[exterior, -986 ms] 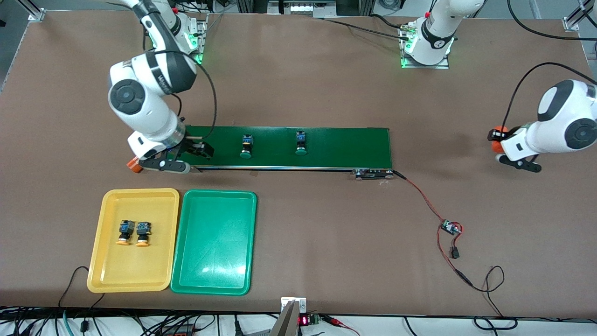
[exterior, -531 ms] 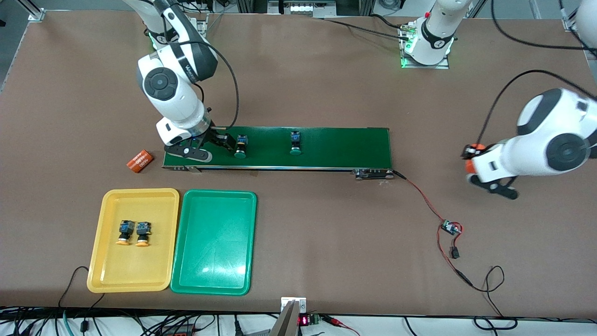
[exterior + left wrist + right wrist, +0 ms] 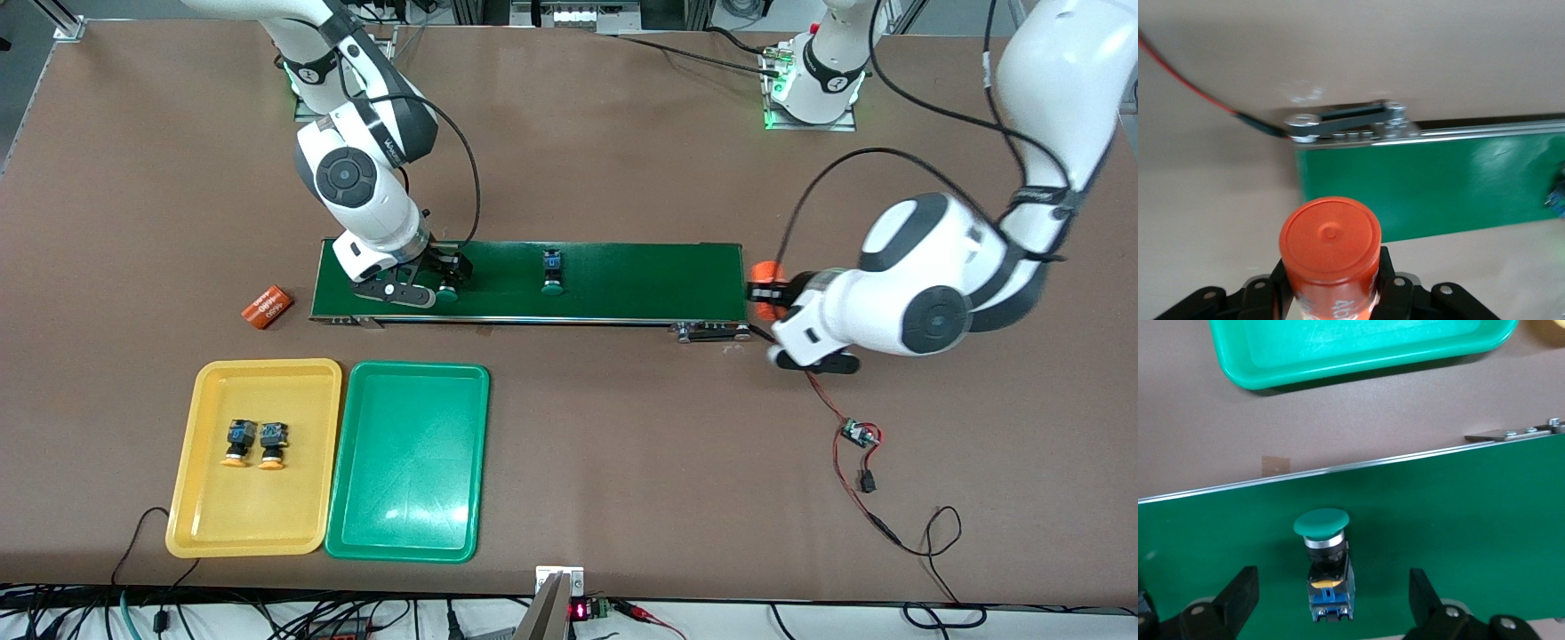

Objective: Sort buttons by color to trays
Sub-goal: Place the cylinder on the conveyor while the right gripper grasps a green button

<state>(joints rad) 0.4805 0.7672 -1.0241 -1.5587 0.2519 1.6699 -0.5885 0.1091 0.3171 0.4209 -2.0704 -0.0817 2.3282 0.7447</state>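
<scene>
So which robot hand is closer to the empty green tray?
The right gripper. It is open over a green-capped button on the belt, close to the green tray. The left gripper holds an orange cylinder at the belt's other end.

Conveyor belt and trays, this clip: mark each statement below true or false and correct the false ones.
1. Two yellow-capped buttons lie in the yellow tray. True.
2. The green tray holds one green button. False: it holds none.
3. The right claw is open around a green-capped button on the belt. True.
4. The left claw is empty. False: it is shut on an orange cylinder.
5. Another orange cylinder lies on the belt. False: it is on the table.
</scene>
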